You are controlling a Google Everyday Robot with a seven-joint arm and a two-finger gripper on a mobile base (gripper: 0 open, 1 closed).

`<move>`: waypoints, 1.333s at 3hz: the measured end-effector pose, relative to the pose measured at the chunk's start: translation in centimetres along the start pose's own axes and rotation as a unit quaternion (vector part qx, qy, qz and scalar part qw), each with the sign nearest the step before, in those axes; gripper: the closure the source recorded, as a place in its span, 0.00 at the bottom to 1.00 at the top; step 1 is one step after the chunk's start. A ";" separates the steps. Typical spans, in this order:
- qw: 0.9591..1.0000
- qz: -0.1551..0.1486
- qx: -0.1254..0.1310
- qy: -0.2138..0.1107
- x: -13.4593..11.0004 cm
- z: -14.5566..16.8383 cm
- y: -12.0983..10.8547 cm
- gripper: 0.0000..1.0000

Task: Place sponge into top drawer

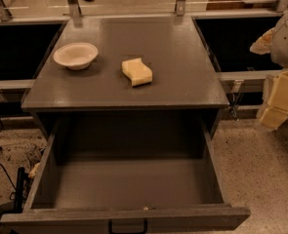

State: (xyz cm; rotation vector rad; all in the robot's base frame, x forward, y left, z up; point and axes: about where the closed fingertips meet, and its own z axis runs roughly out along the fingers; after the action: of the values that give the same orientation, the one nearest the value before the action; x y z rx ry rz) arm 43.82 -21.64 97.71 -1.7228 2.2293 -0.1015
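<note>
**Camera view.** The top drawer stands pulled out below the cabinet top, with its black handle at the lower edge of the frame. The sponge lies flat on the cabinet top near its middle, above the drawer and outside it. A cream bowl sits upright to the left of the sponge, near it but not touching. The gripper hangs at the right edge of the frame, beside the cabinet and well apart from the sponge. It is open. Speckled floor lies to the right of the cabinet.
</note>
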 end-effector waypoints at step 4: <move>0.994 0.050 -0.076 -0.063 -4.5 5.3 -3.6 0.00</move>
State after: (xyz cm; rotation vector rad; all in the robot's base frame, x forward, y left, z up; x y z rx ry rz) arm 49.73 -17.59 94.55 -1.6391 2.2755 0.1997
